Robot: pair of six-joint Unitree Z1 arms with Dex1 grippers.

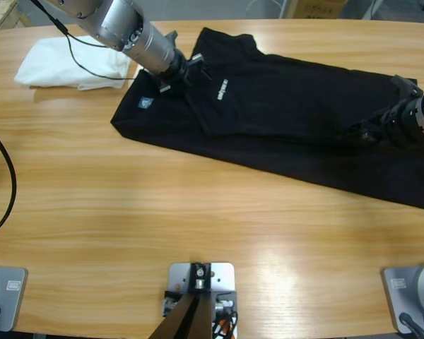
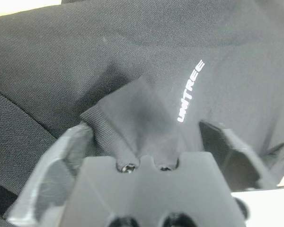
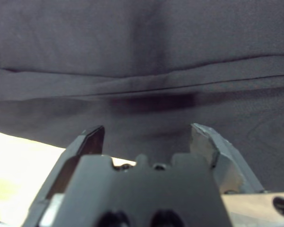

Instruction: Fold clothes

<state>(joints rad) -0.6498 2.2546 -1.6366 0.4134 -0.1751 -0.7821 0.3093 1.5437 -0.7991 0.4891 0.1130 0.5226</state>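
The tabletop carries the black polo shirt across its far right, soft, light and limp. Best taken at hems. Left pincer is open around its ribbed sleeve cuff; right pincer gapes empty.

Near half of the counter is lying bare, so that's the free room for reaching in from the front. Polo shirt is spreading across the far centre and right. White folded garment is sitting far left, w/ a black cable draping over it. Both arms are occupying the shirt's two ends.
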